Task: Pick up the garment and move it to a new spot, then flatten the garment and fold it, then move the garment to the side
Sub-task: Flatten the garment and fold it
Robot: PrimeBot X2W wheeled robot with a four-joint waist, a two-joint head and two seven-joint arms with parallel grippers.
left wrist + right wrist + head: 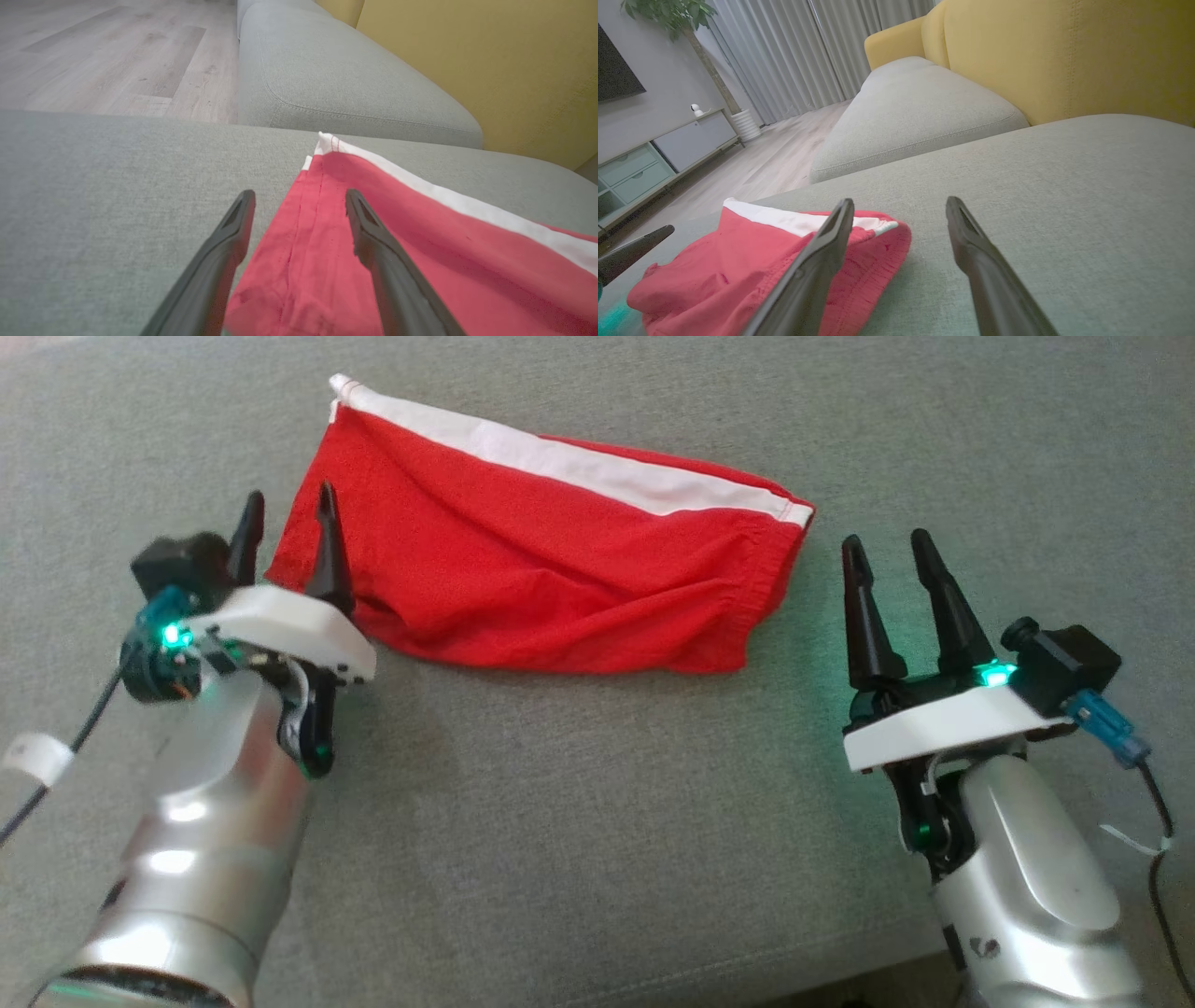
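1. Left gripper (288, 497): fingers apart, nothing between them. It sits at the garment's left end. The left wrist view has the inner finger (373, 242) over the red cloth and the outer one over bare cushion; cannot tell whether it touches.
2. Right gripper (885, 541): fingers apart, empty, just beside the garment's right end, not touching it.
3. Garment (523, 560): red shorts with a white stripe along the far edge, lying flat with some wrinkles on the grey sofa cushion (560, 803), between the two grippers. The gathered waistband faces the right gripper.
4. Beyond the garment: a second grey cushion (915, 107), set against the yellow backrest (1064, 56).
5. Further beyond the garment: pale wood floor (117, 60), a low cabinet (658, 154), grey curtains (808, 51).
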